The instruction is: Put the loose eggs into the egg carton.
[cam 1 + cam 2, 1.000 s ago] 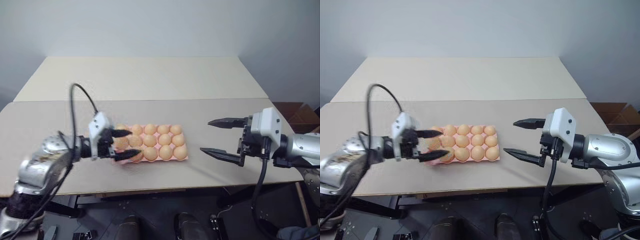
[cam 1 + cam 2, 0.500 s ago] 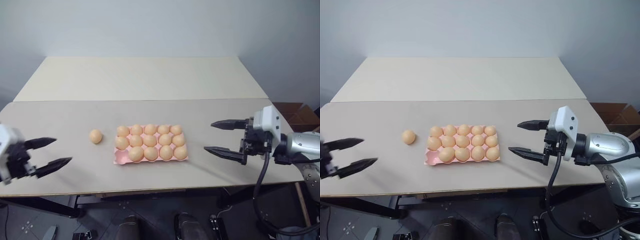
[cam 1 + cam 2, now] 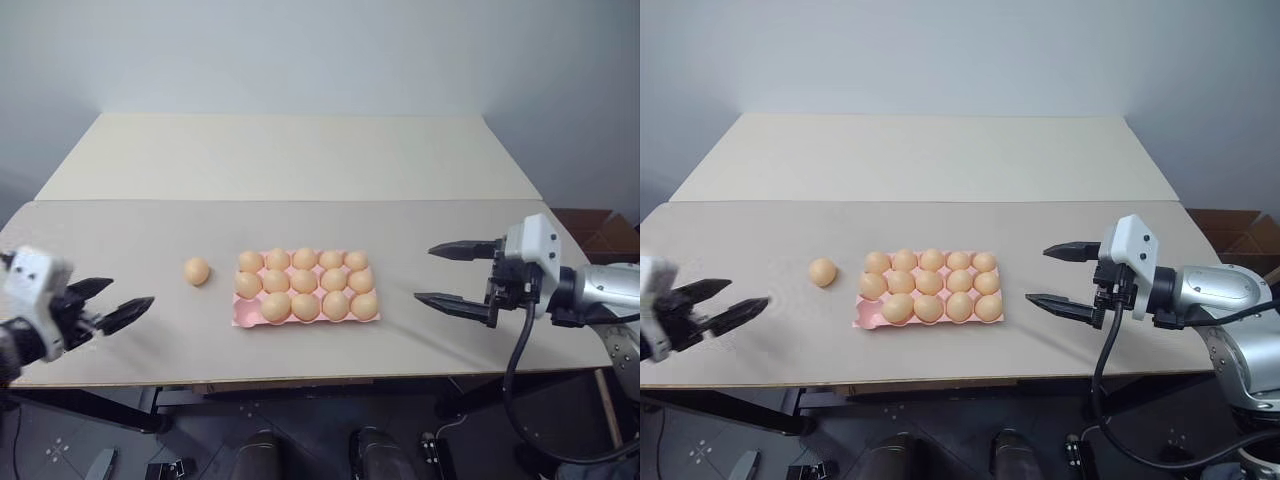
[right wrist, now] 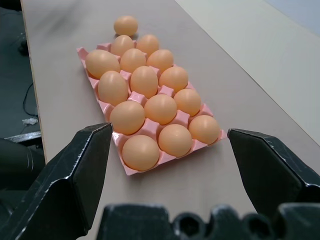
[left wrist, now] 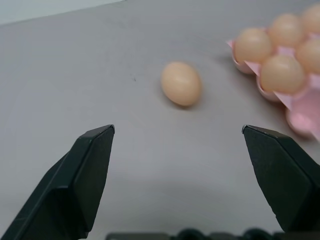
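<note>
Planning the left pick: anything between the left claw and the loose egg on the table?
Nothing visible. The left claw is open, with bare table between it and the loose egg. The egg carton sits off to one side.

The right claw (image 4: 165, 150) hangs with its two black fingers (image 4: 75, 170) spread wide, framing the pink egg carton (image 4: 100, 85) on the grey surface (image 4: 215, 185). Fourteen tan eggs (image 4: 145, 80) fill its cups; one corner cup looks bare. A loose egg (image 4: 125, 25) lies just beyond the carton's far end.
</note>
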Robot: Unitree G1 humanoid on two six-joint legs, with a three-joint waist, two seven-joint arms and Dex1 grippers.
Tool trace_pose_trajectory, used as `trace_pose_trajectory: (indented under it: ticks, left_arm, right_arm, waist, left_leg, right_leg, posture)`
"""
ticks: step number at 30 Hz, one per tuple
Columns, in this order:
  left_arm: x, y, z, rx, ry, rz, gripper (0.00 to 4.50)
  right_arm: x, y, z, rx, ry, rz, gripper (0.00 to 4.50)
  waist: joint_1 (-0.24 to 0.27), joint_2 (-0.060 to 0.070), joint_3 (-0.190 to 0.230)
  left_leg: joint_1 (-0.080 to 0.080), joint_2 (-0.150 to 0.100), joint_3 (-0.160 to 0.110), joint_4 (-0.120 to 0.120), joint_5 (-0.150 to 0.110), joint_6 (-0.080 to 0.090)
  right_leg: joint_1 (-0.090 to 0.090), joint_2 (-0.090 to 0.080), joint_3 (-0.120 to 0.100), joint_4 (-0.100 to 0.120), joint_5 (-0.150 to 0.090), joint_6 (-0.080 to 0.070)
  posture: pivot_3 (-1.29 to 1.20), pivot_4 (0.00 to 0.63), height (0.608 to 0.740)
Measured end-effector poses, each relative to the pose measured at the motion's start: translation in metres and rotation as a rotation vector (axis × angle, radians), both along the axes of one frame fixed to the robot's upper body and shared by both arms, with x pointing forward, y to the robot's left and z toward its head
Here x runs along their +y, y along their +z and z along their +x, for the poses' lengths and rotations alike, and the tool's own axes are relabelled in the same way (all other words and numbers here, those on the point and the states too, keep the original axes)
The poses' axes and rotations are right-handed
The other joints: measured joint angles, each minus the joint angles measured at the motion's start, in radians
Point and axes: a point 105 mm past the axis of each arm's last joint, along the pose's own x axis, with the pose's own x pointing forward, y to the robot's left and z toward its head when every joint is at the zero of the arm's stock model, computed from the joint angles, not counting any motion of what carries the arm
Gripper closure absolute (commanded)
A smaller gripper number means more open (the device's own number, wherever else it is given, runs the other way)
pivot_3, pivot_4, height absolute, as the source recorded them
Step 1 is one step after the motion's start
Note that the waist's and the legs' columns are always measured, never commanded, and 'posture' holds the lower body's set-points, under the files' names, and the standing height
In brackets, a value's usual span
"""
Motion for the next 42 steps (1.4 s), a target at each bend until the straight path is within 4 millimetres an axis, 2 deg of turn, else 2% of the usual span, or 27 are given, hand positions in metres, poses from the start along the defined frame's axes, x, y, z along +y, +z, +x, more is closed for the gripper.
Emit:
trace_pose_trajectory:
  ticks: [3,7,13,16,21,23,26,29,32,34,38,42]
  left_arm:
    - [-0.018,-0.012,0.018,0.049,0.046,-0.059,0.05]
    - [-0.038,-0.011,0.056,0.047,0.143,-0.134,0.05]
    - [-0.051,-0.029,0.087,0.148,0.266,-0.151,0.05]
    - [-0.051,-0.037,0.097,0.203,0.308,-0.129,0.68]
    - [-0.052,-0.042,0.106,0.243,0.335,-0.096,2.35]
    - [-0.052,-0.042,0.106,0.244,0.334,-0.090,2.75]
    - [-0.053,-0.041,0.103,0.242,0.290,-0.062,2.78]
    - [-0.043,-0.034,0.084,0.213,0.144,0.033,2.78]
    - [-0.041,-0.009,0.063,0.109,-0.081,0.105,2.78]
    - [-0.046,0.011,0.044,0.012,-0.319,0.150,2.78]
    - [-0.058,0.026,0.018,-0.086,-0.697,0.202,2.78]
    - [-0.070,0.033,0.012,-0.119,-0.882,0.188,2.78]
  right_arm:
    - [0.003,0.002,-0.003,-0.009,0.014,0.001,0.19]
    - [0.004,0.005,-0.004,-0.024,0.004,0.003,0.19]
    - [0.004,0.006,-0.008,-0.037,-0.008,0.001,0.19]
    - [0.006,0.008,-0.011,-0.039,0.000,0.008,0.19]
    - [0.008,0.009,-0.012,-0.039,-0.010,0.018,0.19]
    - [0.007,0.009,-0.013,-0.036,-0.022,0.020,0.19]
    - [0.005,0.011,-0.013,-0.050,-0.041,0.024,0.19]
    - [0.004,0.012,-0.014,-0.052,-0.052,0.030,0.19]
    - [0.004,0.012,-0.015,-0.051,-0.058,0.037,0.19]
    - [0.005,0.013,-0.016,-0.053,-0.058,0.044,0.19]
    - [0.005,0.013,-0.016,-0.054,-0.064,0.055,0.19]
    - [0.006,0.012,-0.016,-0.051,-0.065,0.063,0.19]
  waist:
    - [-0.001,-0.001,0.000]
    - [0.000,-0.002,0.000]
    - [-0.007,-0.003,0.000]
    - [-0.007,-0.003,0.000]
    - [-0.007,-0.003,0.000]
    - [-0.005,-0.003,0.000]
    - [-0.004,-0.003,0.000]
    - [-0.020,-0.003,0.000]
    - [-0.025,-0.002,0.001]
    - [-0.022,-0.001,0.001]
    - [-0.003,0.000,0.001]
    - [0.008,0.000,0.001]
  left_leg:
    - [0.001,0.000,-0.001,0.000,0.000,0.000]
    - [0.003,-0.001,-0.003,0.001,0.000,0.000]
    - [0.000,-0.002,-0.006,0.000,0.000,0.000]
    - [0.001,-0.003,-0.007,0.001,0.000,0.000]
    - [0.001,-0.003,-0.007,0.001,0.000,0.000]
    - [0.001,-0.003,-0.007,0.001,0.000,0.000]
    - [0.001,-0.003,-0.007,0.001,0.000,0.000]
    - [0.000,-0.002,-0.008,0.000,0.000,0.000]
    - [0.000,-0.001,-0.007,0.000,0.000,0.000]
    - [0.002,-0.001,-0.005,0.000,0.000,0.000]
    - [0.001,-0.001,-0.004,0.000,0.000,0.000]
    - [-0.001,-0.001,-0.005,0.000,0.000,0.000]
  right_leg:
    - [0.002,0.000,0.000,0.000,0.001,0.000]
    - [0.005,0.001,-0.001,0.000,0.001,0.000]
    - [0.004,0.001,-0.002,-0.001,0.001,0.001]
    - [0.004,0.000,-0.002,-0.001,0.001,0.001]
    - [0.005,0.000,-0.002,-0.001,0.001,0.001]
    - [0.005,0.000,-0.002,-0.001,0.001,0.001]
    - [0.004,0.000,-0.002,-0.001,0.001,0.001]
    - [0.002,0.000,-0.002,-0.001,0.001,0.000]
    - [0.002,0.000,-0.002,0.000,0.000,-0.002]
    - [0.003,-0.001,-0.003,0.000,-0.006,-0.011]
    - [0.003,-0.001,-0.003,-0.001,-0.006,-0.011]
    - [0.002,-0.001,-0.004,-0.002,-0.006,-0.009]
  posture:
    - [0.00,0.150,0.740]
    - [0.00,0.150,0.740]
    - [0.00,0.150,0.740]
    - [0.00,0.150,0.740]
    - [0.00,0.150,0.740]
    - [0.00,0.150,0.740]
    - [0.00,0.150,0.740]
    - [0.00,0.150,0.740]
    - [0.00,0.150,0.740]
    - [0.00,0.150,0.740]
    - [0.00,0.150,0.740]
    - [0.00,0.150,0.740]
